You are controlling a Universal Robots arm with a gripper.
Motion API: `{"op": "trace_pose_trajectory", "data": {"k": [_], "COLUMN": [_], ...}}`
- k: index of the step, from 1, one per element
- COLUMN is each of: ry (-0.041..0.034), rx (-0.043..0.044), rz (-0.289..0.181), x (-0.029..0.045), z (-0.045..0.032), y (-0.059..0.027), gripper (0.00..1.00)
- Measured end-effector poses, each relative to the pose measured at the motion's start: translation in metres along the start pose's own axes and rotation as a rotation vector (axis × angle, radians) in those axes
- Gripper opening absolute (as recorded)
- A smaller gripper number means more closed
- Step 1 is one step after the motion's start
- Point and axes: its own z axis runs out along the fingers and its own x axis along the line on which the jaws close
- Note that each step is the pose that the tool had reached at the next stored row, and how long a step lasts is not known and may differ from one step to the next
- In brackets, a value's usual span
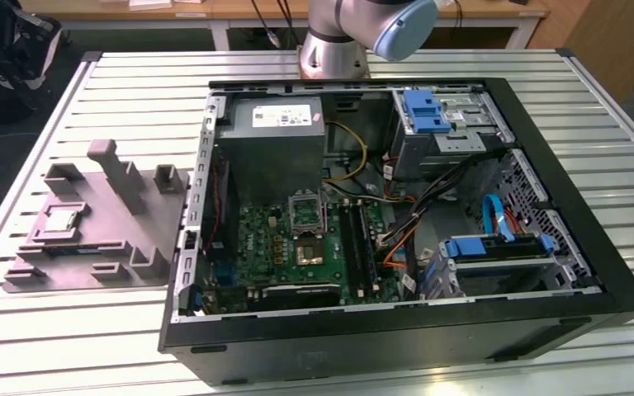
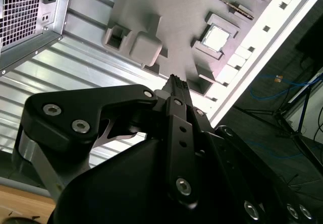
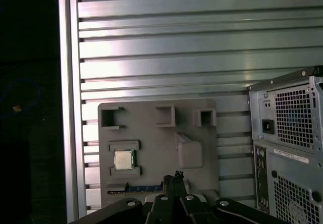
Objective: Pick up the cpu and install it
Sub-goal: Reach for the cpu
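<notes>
Silvery-grey and square, the cpu (image 1: pixel 62 219) lay flat in a framed recess of a grey moulded holder (image 1: pixel 113 227). The holder sat on the slatted aluminium surface (image 1: pixel 86 346) in the middle left of the exterior view. It was just beside the open computer case (image 1: pixel 405 342), which filled the centre and right of that frame.

Inside the case, a green motherboard (image 1: pixel 278 239) lay in the lower middle. Its metal-framed socket (image 1: pixel 308 250) had a dark centre and carried no chip. A large grey metal box (image 1: pixel 273 144) with a white label stood above the board in the frame. The base of the arm (image 1: pixel 339 37) rose from the surface at the top centre, behind the case.

In both wrist views the tool (image 3: pixel 174 177) (image 2: pixel 175 80) hung above the holder. Its dark fingers were pressed together with nothing between them. In the first wrist view the cpu (image 3: pixel 122 159) showed its pale rim and metal top in its recess, near the fingertips but clearly apart from them. A raised grey block of the holder stood just beside the tip. In the second wrist view the chip (image 2: pixel 216 37) lay beyond the tool's tip, untouched, and the perforated rear panel of the case showed at the frame's edge.
</notes>
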Motion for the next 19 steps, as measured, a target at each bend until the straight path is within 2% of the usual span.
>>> {"op": "trace_pose_trajectory", "data": {"k": [19], "ry": [0.0001], "rx": [0.0], "rz": [0.0], "x": [0.0093], "z": [-0.0002], "y": [-0.0007], "gripper": [0.11]}}
